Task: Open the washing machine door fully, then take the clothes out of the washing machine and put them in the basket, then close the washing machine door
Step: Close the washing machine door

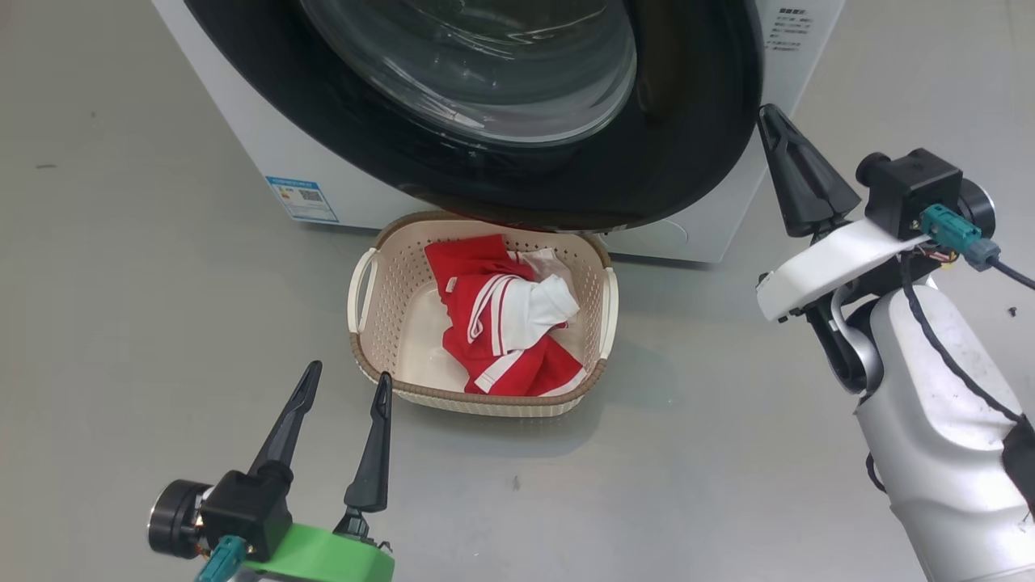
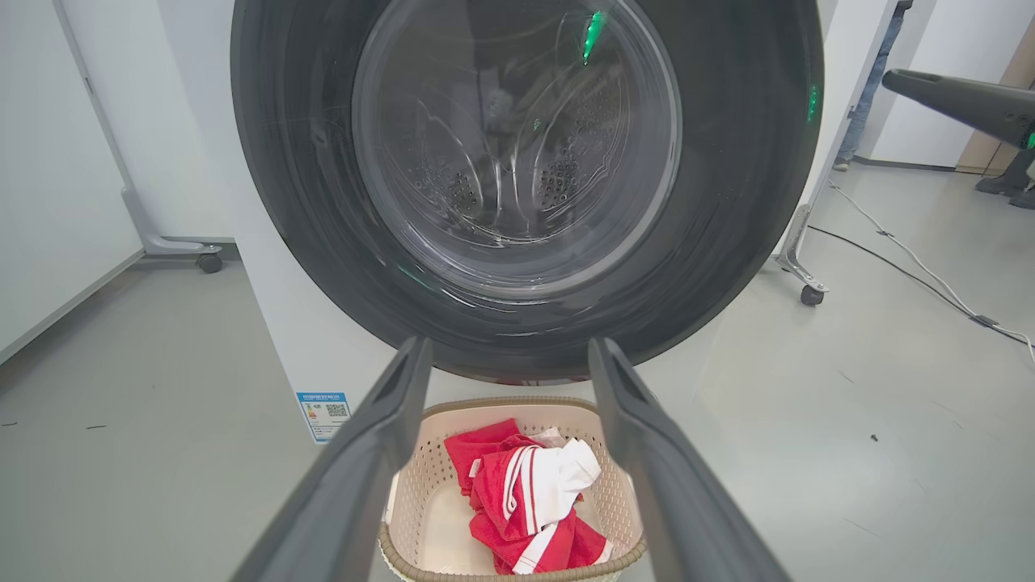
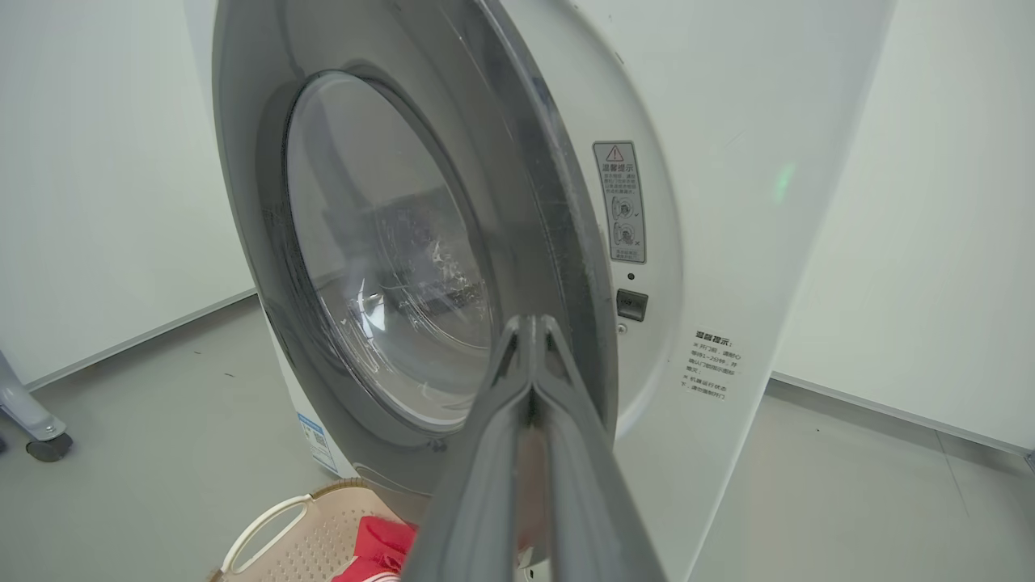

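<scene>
Door [image 1: 687,162] closing in hand, clothes [image 1: 501,323] laid in basket [image 1: 477,400].
A push is needed from the shut right fingers [image 1: 796,174], upper right; left fingers [image 1: 287,428] are spread.

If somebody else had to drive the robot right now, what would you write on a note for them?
Left tool: open, empty, hovering by the near-left corner of the basket.
Right tool: shut, empty, tips at the free edge of the washing machine door.
Clothes: in the basket on the floor, below the door.
Done: clothes are out.
Left: the door stands ajar from the washing machine; push it shut.
</scene>
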### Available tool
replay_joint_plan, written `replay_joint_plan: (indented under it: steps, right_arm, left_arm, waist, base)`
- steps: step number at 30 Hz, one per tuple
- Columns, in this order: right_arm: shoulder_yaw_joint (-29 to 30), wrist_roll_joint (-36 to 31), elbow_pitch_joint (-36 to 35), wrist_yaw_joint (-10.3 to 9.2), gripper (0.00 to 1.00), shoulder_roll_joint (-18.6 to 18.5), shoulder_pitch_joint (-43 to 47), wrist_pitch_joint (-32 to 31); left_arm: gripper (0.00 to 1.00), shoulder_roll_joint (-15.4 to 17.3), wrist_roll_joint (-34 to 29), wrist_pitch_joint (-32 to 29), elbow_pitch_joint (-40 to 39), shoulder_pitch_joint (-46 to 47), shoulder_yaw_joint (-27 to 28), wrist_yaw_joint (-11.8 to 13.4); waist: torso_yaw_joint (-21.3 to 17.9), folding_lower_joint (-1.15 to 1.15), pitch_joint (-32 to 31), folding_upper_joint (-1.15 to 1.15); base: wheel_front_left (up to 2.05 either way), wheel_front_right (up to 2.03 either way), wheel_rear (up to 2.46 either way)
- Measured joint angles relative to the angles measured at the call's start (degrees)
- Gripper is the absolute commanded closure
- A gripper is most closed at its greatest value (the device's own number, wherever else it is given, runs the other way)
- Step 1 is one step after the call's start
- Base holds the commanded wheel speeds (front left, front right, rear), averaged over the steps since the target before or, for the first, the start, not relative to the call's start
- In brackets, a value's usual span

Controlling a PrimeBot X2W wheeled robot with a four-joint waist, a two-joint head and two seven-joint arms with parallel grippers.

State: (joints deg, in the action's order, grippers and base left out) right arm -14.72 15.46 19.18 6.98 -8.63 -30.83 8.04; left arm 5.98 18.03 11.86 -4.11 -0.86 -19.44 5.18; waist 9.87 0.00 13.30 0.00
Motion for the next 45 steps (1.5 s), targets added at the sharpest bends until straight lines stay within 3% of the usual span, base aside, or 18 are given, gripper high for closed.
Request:
replay_joint_plan:
  steps: [45]
  right_arm:
    - [-6.51,5.20,14.51,0.52,1.00,-7.51,-25.75,-1.76]
  left_arm:
    - [0.00,-2.91,-0.57,1.91,4.25,8.62,-4.49,-1.45]
  waist:
    - [9.14,0.00,10.82,0.00]
  base:
    - [0.00,0.00,0.00]
